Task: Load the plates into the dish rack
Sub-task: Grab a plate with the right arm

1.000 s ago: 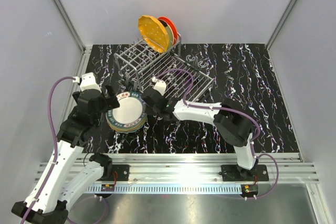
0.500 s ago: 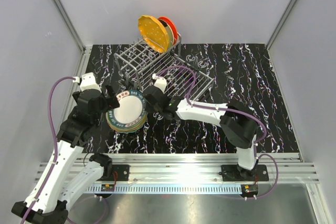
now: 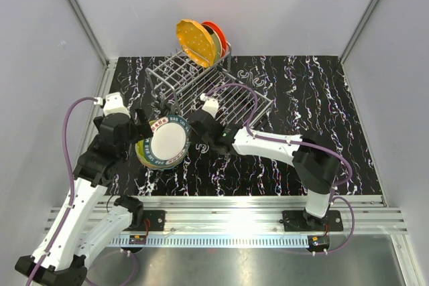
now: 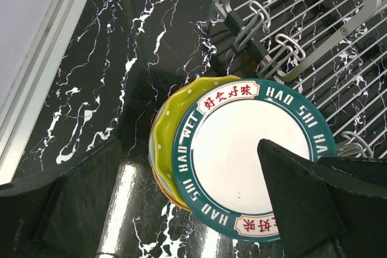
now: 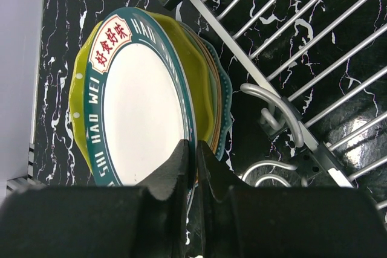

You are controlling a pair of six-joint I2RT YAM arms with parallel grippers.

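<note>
Since a second ago the teal-rimmed white plate (image 3: 167, 141) has tipped up off the stack (image 3: 143, 157) at its right edge, and the right arm has drawn back a little toward the rack with it. At the left, the left gripper (image 3: 141, 133) hangs over the stack's left side with its fingers spread wide, holding nothing. Below it the remaining plates lie piled on the black marbled table (image 3: 301, 112), a dotted yellow-green plate (image 4: 166, 119) uppermost and a teal plate (image 5: 225, 101) showing lower down. The lifted plate leans over them, its lettered rim facing up. On its right edge the right gripper (image 5: 195, 149) is pinched tight on the rim, one finger on each face. Just beyond stands the dish rack (image 3: 175, 75), and at its far end a dotted orange plate (image 3: 194, 40) and a red-orange plate (image 3: 216, 31) stand upright in the slots.
</note>
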